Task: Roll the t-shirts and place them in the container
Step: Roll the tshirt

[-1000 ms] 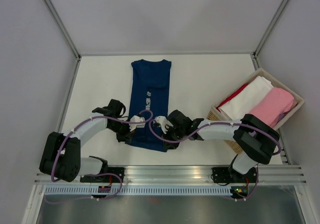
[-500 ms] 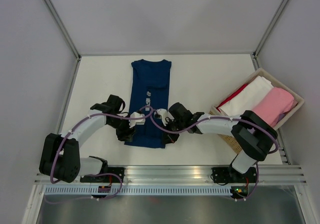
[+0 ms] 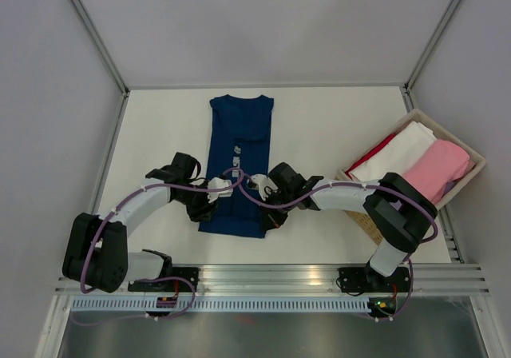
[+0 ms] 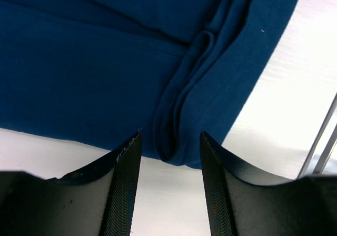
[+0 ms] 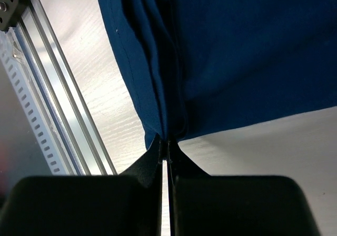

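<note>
Both arms slid closer over the navy t-shirt (image 3: pixel 239 126). The right claw (image 5: pixel 167 140) pinches its near hem, probably to start rolling; the left claw (image 4: pixel 170 137) hangs wide, ready.

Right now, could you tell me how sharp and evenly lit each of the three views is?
Top view: soft, even light, the shirt sharp, shadows faint. Left wrist view: folds crisp, jaws dark, table glaring white. Right wrist view: cloth sharp, jaws near-black, rail shiny.
</note>
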You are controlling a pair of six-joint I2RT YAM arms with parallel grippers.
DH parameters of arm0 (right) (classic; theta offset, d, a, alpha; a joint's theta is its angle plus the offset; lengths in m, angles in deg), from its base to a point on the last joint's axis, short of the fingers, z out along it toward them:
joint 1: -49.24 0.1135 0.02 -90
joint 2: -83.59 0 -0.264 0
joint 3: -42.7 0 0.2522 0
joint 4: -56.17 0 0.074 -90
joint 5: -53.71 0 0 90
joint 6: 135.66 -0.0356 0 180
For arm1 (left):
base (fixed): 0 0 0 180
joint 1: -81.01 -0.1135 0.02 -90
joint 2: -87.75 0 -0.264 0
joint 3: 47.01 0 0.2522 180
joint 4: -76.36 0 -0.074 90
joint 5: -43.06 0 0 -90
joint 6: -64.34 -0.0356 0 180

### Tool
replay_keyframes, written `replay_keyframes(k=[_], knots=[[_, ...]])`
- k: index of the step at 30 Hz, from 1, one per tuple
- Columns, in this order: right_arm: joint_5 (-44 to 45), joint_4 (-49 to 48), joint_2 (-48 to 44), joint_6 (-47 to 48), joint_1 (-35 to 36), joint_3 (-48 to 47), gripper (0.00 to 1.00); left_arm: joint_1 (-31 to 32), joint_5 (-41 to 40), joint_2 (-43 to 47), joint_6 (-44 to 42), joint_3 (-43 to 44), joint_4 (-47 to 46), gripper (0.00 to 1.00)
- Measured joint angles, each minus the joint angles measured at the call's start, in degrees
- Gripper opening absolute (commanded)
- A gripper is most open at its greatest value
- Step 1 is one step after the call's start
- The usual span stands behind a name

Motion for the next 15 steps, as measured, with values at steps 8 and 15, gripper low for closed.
replay_keyframes(k=[8,15], knots=[[0.0,0.5,0.1,0.0,-0.1,0.0,0.02,0.0,0.6,0.0,-0.5,-2.3,-1.1,0.44],[0.0,1.0,0.8,0.4,-0.2,-0.1,0.02,0.0,0.5,0.0,-3.7,-3.8,-0.1,0.02]])
